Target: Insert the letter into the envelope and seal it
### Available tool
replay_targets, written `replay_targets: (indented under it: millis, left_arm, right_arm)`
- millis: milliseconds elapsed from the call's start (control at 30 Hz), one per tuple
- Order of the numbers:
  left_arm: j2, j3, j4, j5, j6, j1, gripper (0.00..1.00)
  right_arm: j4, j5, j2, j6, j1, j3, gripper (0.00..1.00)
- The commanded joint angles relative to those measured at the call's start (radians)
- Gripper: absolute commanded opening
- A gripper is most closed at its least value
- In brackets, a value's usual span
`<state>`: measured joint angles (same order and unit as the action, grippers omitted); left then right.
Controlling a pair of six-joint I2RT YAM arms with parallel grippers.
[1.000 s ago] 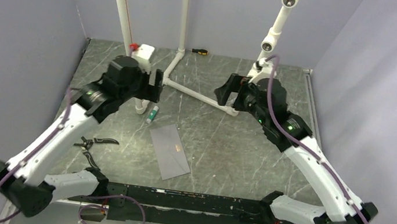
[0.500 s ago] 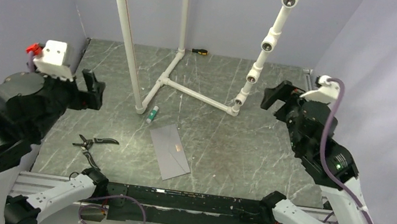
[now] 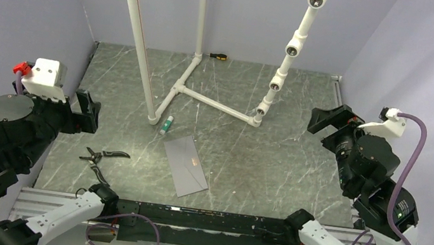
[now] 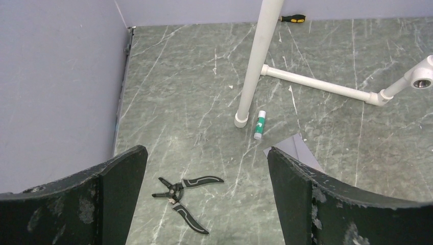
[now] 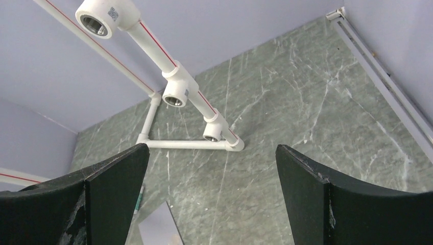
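Left gripper [image 4: 205, 153]: jaws spread wide, empty, held high, well left of the envelope [image 3: 185, 165]. Black-handled pliers [image 3: 100, 157]: left of the envelope, apart from it. Green-and-white glue stick [image 3: 167, 124]: just behind the envelope's far corner; its print is too small to read. The envelope lies flat on the marbled table [image 3: 260, 160]; its contents cannot be told. White pipe frame [image 3: 214, 103]: behind the envelope; one fitting bears a square code label [image 5: 113, 14]. Right gripper [image 5: 212, 148]: jaws parted, empty, well right of the envelope, over bare table.
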<state>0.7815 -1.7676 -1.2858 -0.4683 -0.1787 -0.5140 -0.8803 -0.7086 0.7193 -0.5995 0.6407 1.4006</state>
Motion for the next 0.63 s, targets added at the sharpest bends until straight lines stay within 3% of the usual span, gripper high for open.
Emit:
replay_targets:
  millis: [0, 600]
  left_arm:
    - [-0.013, -0.001, 0.015, 0.030, -0.013, 0.000, 0.93]
    - [-0.047, 0.039, 0.068, 0.068, -0.058, 0.000, 0.93]
  right_arm:
    - [-0.020, 0.005, -0.005, -0.021, -0.003, 0.017, 1.00]
    - [-0.105, 0.037, 0.187, 0.041, -0.003, 0.211, 1.00]
